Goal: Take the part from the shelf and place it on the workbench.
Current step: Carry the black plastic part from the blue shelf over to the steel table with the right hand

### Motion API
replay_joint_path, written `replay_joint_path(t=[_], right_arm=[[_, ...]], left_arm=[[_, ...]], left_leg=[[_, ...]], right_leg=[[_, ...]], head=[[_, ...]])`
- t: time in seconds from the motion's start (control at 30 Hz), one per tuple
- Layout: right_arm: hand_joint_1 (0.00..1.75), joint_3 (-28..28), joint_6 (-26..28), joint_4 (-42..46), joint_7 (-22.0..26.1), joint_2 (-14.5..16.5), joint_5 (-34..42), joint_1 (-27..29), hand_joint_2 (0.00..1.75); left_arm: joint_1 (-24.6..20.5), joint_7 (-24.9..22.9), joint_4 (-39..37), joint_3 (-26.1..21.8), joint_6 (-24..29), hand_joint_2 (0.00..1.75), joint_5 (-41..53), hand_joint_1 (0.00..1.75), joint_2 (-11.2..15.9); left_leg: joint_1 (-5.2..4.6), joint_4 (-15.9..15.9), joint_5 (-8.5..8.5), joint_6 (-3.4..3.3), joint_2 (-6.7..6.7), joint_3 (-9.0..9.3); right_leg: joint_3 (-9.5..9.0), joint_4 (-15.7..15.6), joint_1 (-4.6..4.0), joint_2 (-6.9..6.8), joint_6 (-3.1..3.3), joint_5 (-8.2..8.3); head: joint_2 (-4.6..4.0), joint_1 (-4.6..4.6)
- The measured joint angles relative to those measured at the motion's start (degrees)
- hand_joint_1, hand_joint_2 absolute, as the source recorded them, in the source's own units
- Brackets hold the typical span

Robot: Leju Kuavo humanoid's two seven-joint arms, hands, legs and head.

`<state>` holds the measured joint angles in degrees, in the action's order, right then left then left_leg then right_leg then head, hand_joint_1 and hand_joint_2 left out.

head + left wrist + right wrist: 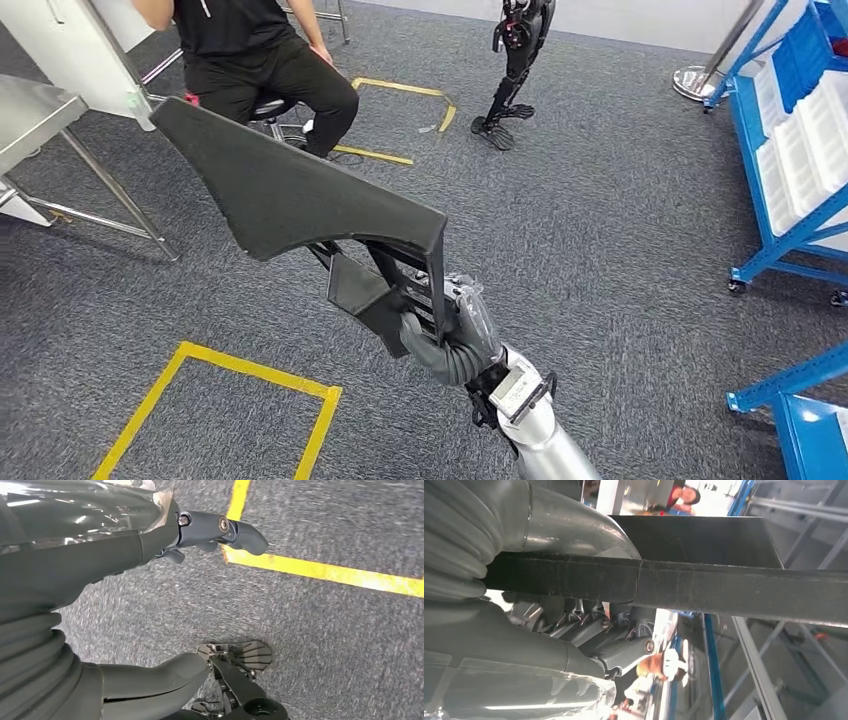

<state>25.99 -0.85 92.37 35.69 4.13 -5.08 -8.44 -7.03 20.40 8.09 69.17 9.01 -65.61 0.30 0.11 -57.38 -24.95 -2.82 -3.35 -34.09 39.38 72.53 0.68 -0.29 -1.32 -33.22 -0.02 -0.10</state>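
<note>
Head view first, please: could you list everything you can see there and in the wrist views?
part: one, black, held up over the carpet.
metal table: one, silver, far left.
shelving racks: blue, white bins, right edge.
floor tape: yellow outlines on the grey carpet.
person: one, in black, seated on a stool, top left.
second robot's legs: black, standing top centre.
right hand: grey, grips the part's lower end.
left hand: grey, hangs above the floor, holds nothing.

Matt black plastic part; rough grey carpet.
</note>
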Motion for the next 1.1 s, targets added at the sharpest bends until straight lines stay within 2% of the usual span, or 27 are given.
replay_joint_path(t=[0.07, 0.1, 0.13, 0.17, 0.23, 0.27, 0.3, 0.37, 0.43, 0.47, 0.5, 0.53, 0.6, 0.63, 0.67, 0.73, 0.77, 0.8, 0.83, 0.87, 0.9, 0.93, 0.97, 1.0, 1.03, 1.07, 1.1], right_arm=[[1.75, 0.0, 0.0, -0.1, 0.0, 0.0, 0.0, -0.1, 1.75], [1.75, 0.0, 0.0, -0.1, 0.1, 0.0, 0.0, -0.1, 1.75], [1.75, 0.0, 0.0, -0.1, 0.1, -0.1, -0.1, -0.1, 1.75], [1.75, 0.0, 0.1, -0.1, 0.2, -0.1, -0.3, 0.0, 1.75], [1.75, 0.0, 0.2, -0.1, 0.3, -0.1, -0.5, 0.1, 1.75], [1.75, 0.0, 0.2, -0.1, 0.3, 0.0, -0.6, 0.1, 1.75], [1.75, 0.0, 0.2, -0.1, 0.3, 0.1, -0.7, 0.1, 1.75], [1.75, 0.0, 0.2, -0.1, 0.3, 0.2, -1.0, 0.2, 1.75], [1.75, 0.0, 0.1, -0.2, 0.3, 0.2, -1.1, 0.2, 1.75], [1.75, 0.0, -0.1, -0.2, 0.2, 0.2, -1.2, 0.1, 1.75], [1.75, 0.0, -0.3, -0.3, 0.0, 0.3, -1.3, 0.0, 1.75], [1.75, 0.0, -0.4, -0.3, -0.1, 0.3, -1.3, -0.2, 1.75], [1.75, 0.0, -0.6, -0.3, -0.4, 0.5, -1.3, -0.5, 1.75], [1.75, 0.0, -0.7, -0.3, -0.4, 0.6, -1.3, -0.6, 1.75], [1.75, 0.0, -0.7, -0.3, -0.4, 0.7, -1.3, -0.6, 1.75], [1.75, 0.0, -0.8, -0.3, -0.4, 0.9, -1.3, -0.7, 1.75], [1.75, 0.0, -0.9, -0.3, -0.5, 1.0, -1.3, -0.8, 1.75], [1.75, 0.0, -1.0, -0.3, -0.5, 1.1, -1.3, -0.9, 1.75], [1.75, 0.0, -1.1, -0.3, -0.6, 1.1, -1.2, -0.9, 1.75], [1.75, 0.0, -1.1, -0.4, -0.6, 1.1, -1.2, -0.9, 1.75], [1.75, 0.0, -1.2, -0.5, -0.7, 1.0, -1.2, -0.8, 1.75], [1.75, 0.0, -1.3, -0.6, -0.7, 1.0, -1.3, -0.6, 1.75], [1.75, 0.0, -1.3, -0.7, -0.8, 0.9, -1.3, -0.5, 1.75], [1.75, 0.0, -1.4, -0.8, -0.9, 0.9, -1.3, -0.5, 1.75], [1.75, 0.0, -1.5, -0.8, -0.9, 0.9, -1.3, -0.5, 1.75], [1.75, 0.0, -1.5, -0.8, -0.9, 0.9, -1.4, -0.5, 1.75], [1.75, 0.0, -1.5, -0.8, -1.0, 0.9, -1.4, -0.5, 1.75]], left_arm=[[0.0, 0.2, 0.0, 0.0, 0.0, 1.75, 0.1, 0.00, 0.1], [0.0, 0.4, 0.0, 0.1, -0.1, 1.75, 0.2, 0.00, 0.2], [0.0, 0.5, 0.0, 0.2, -0.2, 1.75, 0.4, 0.00, 0.3], [0.1, 0.5, 0.0, 0.3, -0.4, 1.75, 0.6, 0.00, 0.4], [0.2, 0.4, 0.0, 0.7, -0.6, 1.75, 0.9, 0.00, 0.4], [0.2, 0.4, 0.0, 0.9, -0.7, 1.75, 1.0, 0.00, 0.4], [0.1, 0.3, 0.0, 1.2, -0.7, 1.75, 1.0, 0.00, 0.4], [-0.2, 0.3, 0.0, 1.4, -0.6, 1.75, 1.0, 0.00, 0.3], [-0.3, 0.2, 0.0, 1.5, -0.3, 1.75, 0.8, 0.00, 0.3], [-0.3, 0.1, 0.0, 1.5, -0.2, 1.75, 0.6, 0.00, 0.3], [-0.2, 0.0, 0.0, 1.5, -0.1, 1.75, 0.5, 0.00, 0.4], [-0.2, -0.1, 0.0, 1.5, 0.0, 1.75, 0.3, 0.00, 0.5], [-0.2, -0.2, 0.0, 1.5, 0.2, 1.75, 0.0, 0.00, 0.7], [-0.3, -0.2, 0.0, 1.5, 0.2, 1.75, -0.1, 0.00, 0.9], [-0.3, -0.2, 0.0, 1.5, 0.3, 1.75, -0.2, 0.00, 1.0], [-0.2, -0.3, -0.1, 1.5, 0.5, 1.75, -0.3, 0.00, 1.2], [-0.1, -0.3, -0.1, 1.5, 0.6, 1.75, -0.4, 0.00, 1.2], [-0.1, -0.4, -0.1, 1.5, 0.7, 1.75, -0.4, 0.00, 1.2], [-0.1, -0.4, -0.1, 1.5, 0.7, 1.75, -0.5, 0.00, 1.2], [-0.2, -0.4, -0.1, 1.5, 0.8, 1.75, -0.5, 0.00, 1.2], [-0.3, -0.4, -0.1, 1.5, 0.8, 1.75, -0.5, 0.00, 1.2], [-0.3, -0.3, -0.1, 1.5, 0.8, 1.75, -0.5, 0.00, 1.2], [-0.2, -0.3, -0.1, 1.5, 0.8, 1.75, -0.5, 0.00, 1.2], [-0.2, -0.2, -0.1, 1.5, 0.8, 1.75, -0.6, 0.00, 1.2], [-0.1, -0.1, -0.1, 1.5, 0.8, 1.75, -0.6, 0.00, 1.2], [-0.1, 0.0, -0.1, 1.5, 0.8, 1.75, -0.6, 0.00, 1.1], [-0.1, 0.0, -0.1, 1.5, 0.9, 1.75, -0.6, 0.00, 1.1]], left_leg=[[0.18, -0.4, -0.26, 0.47, -1.50, 0.01], [0.19, -0.7, -0.48, 0.83, -2.14, -0.06], [0.19, -1.0, -0.63, 1.21, -2.61, -0.21], [0.21, -1.1, -0.69, 1.56, -2.94, -0.37], [0.45, -1.0, -0.67, 2.07, -3.33, -0.63], [0.52, -1.4, -1.00, 2.30, -2.70, -0.81], [0.55, -2.7, -1.88, 2.53, -1.52, -1.42], [0.54, -8.6, -5.02, 2.96, 1.54, -4.25], [0.62, -15.4, -7.70, 3.21, 2.85, -7.92], [0.62, -16.8, -7.73, 3.19, 3.04, -8.81], [0.61, -16.0, -6.69, 3.07, 3.18, -8.56], [0.54, -13.1, -4.85, 2.82, 3.54, -7.15], [0.06, -5.3, -1.56, 2.06, 5.79, -3.12], [-0.27, -2.8, -0.85, 1.69, 6.68, -1.82], [-0.58, -1.6, -0.74, 1.39, 7.16, -1.24], [-0.84, -1.2, -0.72, 0.89, 6.01, -1.16], [-0.73, -0.7, -0.47, 0.65, 5.40, -0.84], [-0.55, -0.2, -0.21, 0.42, 4.78, -0.49], [-0.32, 0.2, 0.08, 0.20, 4.14, -0.14], [-0.16, 0.4, 0.23, 0.11, 3.54, 0.03], [-0.11, 0.4, 0.28, 0.02, 2.82, 0.04], [-0.08, 0.4, 0.30, -0.03, 2.07, 0.03], [-0.06, 0.4, 0.28, -0.01, 1.28, 0.04], [0.00, 0.3, 0.25, 0.05, 0.43, 0.07], [0.11, 0.2, 0.18, 0.18, -0.38, 0.11], [0.23, 0.0, 0.04, 0.41, -1.17, 0.09], [0.26, -0.4, -0.20, 0.77, -1.90, -0.02]], right_leg=[[-3.35, -7.5, 0.54, 1.17, -1.21, 3.32], [-4.91, -10.8, 0.70, 1.77, -1.35, 4.56], [-5.93, -12.8, 0.75, 2.21, -1.17, 5.26], [-6.24, -13.3, 0.63, 2.31, -0.70, 5.41], [-6.39, -13.5, 0.51, 1.61, 0.26, 5.65], [-6.46, -13.6, 0.55, 1.27, 0.64, 5.73], [-6.55, -13.7, 0.61, 0.85, 1.05, 5.76], [-6.65, -13.8, 0.43, -0.12, 1.66, 5.65], [-6.65, -13.8, 0.09, -1.28, 1.98, 5.49], [-6.67, -13.8, -0.04, -1.88, 2.08, 5.41], [-6.73, -13.8, -0.15, -2.45, 2.16, 5.33], [-6.83, -13.8, -0.25, -2.99, 2.23, 5.25], [-7.11, -13.8, -0.59, -3.97, 2.18, 5.00], [-7.21, -13.8, -0.72, -4.43, 2.04, 4.88], [-7.31, -13.9, -0.81, -4.91, 1.84, 4.74], [-7.63, -14.1, -0.83, -5.86, 1.34, 4.54], [-7.68, -13.9, -0.81, -5.53, 1.08, 4.33], [-7.36, -12.9, -0.78, -4.51, 0.96, 3.73], [-6.45, -10.8, -0.72, -3.13, 0.98, 2.70], [-4.97, -7.8, -0.56, -1.65, 1.12, 1.39], [-3.00, -3.8, -0.43, -0.77, 1.24, -0.08], [-1.14, -0.4, -0.29, -0.43, 1.19, -1.10], [0.07, 1.5, -0.14, -0.28, 0.89, -1.35], [0.36, 1.3, 0.02, -0.15, 0.35, -0.72], [-0.57, -1.2, 0.22, 0.07, -0.32, 0.76], [-2.26, -5.3, 0.51, 0.78, -1.05, 2.64], [-3.85, -9.0, 0.71, 1.64, -1.41, 4.15]], head=[[0.00, 0.00], [0.00, 0.02], [0.00, 0.02], [0.00, 0.04], [0.00, 0.05], [0.00, 0.02], [0.00, -0.09], [0.00, -0.29], [0.00, -0.35], [0.00, -0.35], [0.00, -0.36], [0.00, -0.36], [0.00, -0.34], [0.00, -0.33], [0.00, -0.32], [0.00, -0.33], [0.00, -0.31], [0.00, -0.30], [0.00, -0.22], [0.00, -0.15], [0.00, -0.10], [0.00, -0.05], [0.00, -0.05], [0.00, -0.04], [0.00, -0.04], [0.00, -0.03], [0.00, 0.00]])
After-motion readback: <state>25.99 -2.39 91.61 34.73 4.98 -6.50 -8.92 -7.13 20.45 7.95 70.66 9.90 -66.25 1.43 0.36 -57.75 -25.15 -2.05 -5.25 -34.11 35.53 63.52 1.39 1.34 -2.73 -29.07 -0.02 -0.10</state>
